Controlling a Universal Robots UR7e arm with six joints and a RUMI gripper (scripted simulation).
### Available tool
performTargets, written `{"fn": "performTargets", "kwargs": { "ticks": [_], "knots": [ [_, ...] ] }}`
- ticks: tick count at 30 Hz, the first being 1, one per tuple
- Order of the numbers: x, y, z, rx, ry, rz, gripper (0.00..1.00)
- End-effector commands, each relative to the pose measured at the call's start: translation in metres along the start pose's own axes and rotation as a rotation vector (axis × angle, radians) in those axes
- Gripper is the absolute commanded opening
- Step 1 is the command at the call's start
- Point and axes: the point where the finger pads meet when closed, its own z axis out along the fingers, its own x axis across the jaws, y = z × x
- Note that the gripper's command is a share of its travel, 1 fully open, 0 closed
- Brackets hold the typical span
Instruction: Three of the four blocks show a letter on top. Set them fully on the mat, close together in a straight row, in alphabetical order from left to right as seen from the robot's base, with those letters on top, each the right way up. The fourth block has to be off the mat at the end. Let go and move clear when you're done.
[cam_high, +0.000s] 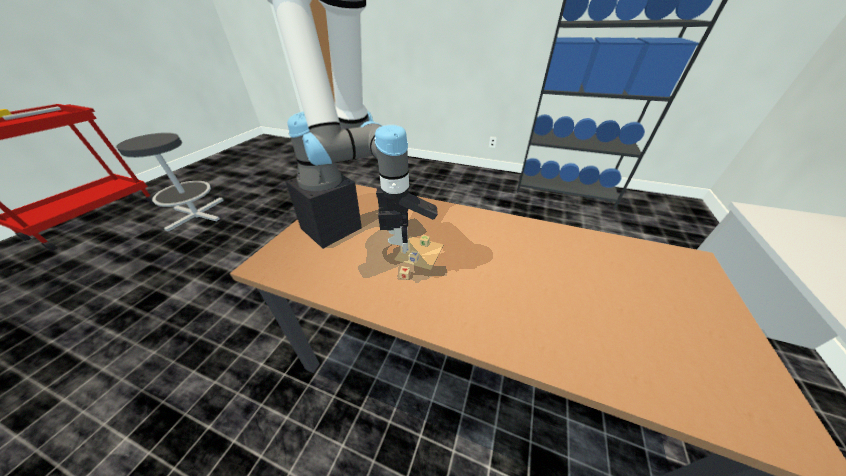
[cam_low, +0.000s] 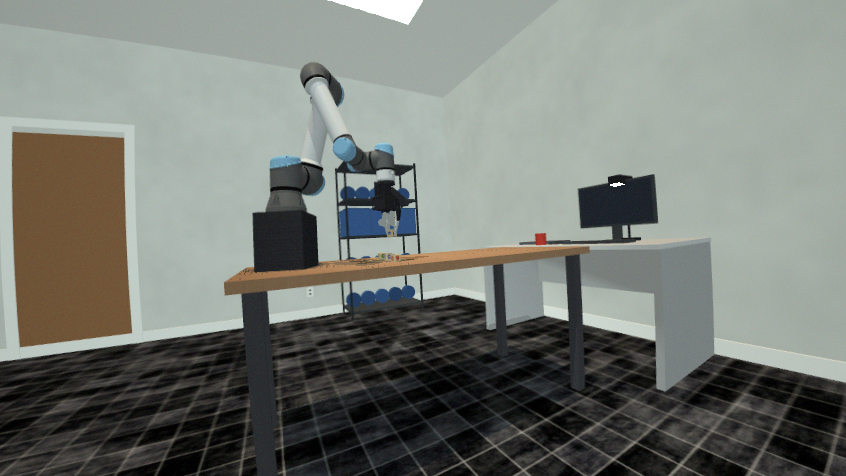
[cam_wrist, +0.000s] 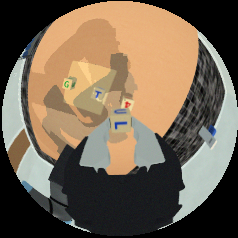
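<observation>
My jaws (cam_high: 405, 246) (cam_low: 391, 232): partly closed, firm on the L block (cam_low: 391, 235) (cam_wrist: 120, 124); I carry it above the table (cam_high: 532, 284) (cam_low: 461, 260) (cam_wrist: 150, 45), its L face toward my wrist, likely to keep that letter on top.
G block (cam_high: 424, 241) (cam_low: 382, 256) (cam_wrist: 69, 84): at the mat's far-left side from the base, alphabetically right; it may overhang the edge.
T block (cam_high: 413, 256) (cam_low: 388, 257) (cam_wrist: 98, 94): on the mat (cam_high: 436, 254) (cam_wrist: 86, 104), to G's right, with a gap that I judge is meant for L.
Red-marked block (cam_high: 404, 272) (cam_low: 396, 258) (cam_wrist: 127, 104): off the mat (a 4, I think, so the odd one out).
Next: line L up with that gap, square it, then lower gently; crooked, I could nudge both neighbours.
</observation>
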Motion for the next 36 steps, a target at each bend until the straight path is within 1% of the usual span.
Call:
{"fn": "performTargets", "kwargs": {
  "ticks": [1, 11, 13, 14, 28, 30, 31, 36],
  "knots": [
    [-0.013, -0.008, 0.0, 0.001, -0.003, -0.139, 0.09],
    [-0.027, -0.017, -0.001, 0.002, -0.003, -0.308, 0.09],
    [-0.027, -0.017, -0.001, 0.002, -0.003, -0.308, 0.09],
    [-0.032, -0.02, -0.001, 0.002, -0.003, -0.359, 0.09],
    [-0.052, -0.031, -0.002, 0.003, -0.003, -0.589, 0.09],
    [-0.052, -0.031, -0.002, 0.003, -0.003, -0.589, 0.09],
    [-0.056, -0.033, -0.002, 0.003, -0.003, -0.639, 0.09],
    [-0.063, -0.036, -0.002, 0.003, -0.003, -0.717, 0.09]
  ]
}}
